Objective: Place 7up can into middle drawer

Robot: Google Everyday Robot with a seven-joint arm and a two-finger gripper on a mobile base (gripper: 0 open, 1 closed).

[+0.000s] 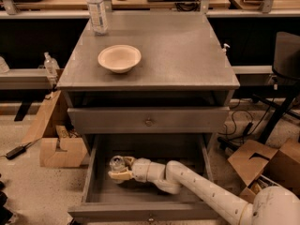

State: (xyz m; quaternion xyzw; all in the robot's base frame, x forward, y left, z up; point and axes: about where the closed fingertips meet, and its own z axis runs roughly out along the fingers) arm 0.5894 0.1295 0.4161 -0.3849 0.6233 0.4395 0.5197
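The middle drawer (154, 195) is pulled open at the bottom of the grey cabinet, and its flat front (140, 213) faces me. My arm reaches in from the lower right. My gripper (120, 168) is inside the drawer over its left part, opening around the 7up can (116, 163). The can's silvery top shows, upright between the cream fingers (121, 175). Its lower body is hidden by the fingers, so I cannot tell whether it touches the drawer floor.
The closed upper drawer (148, 122) sits just above the opening. A cream bowl (119, 57) and a clear water bottle (97, 6) stand on the cabinet top. Cardboard boxes lie on the floor at left (58, 146) and right (262, 165).
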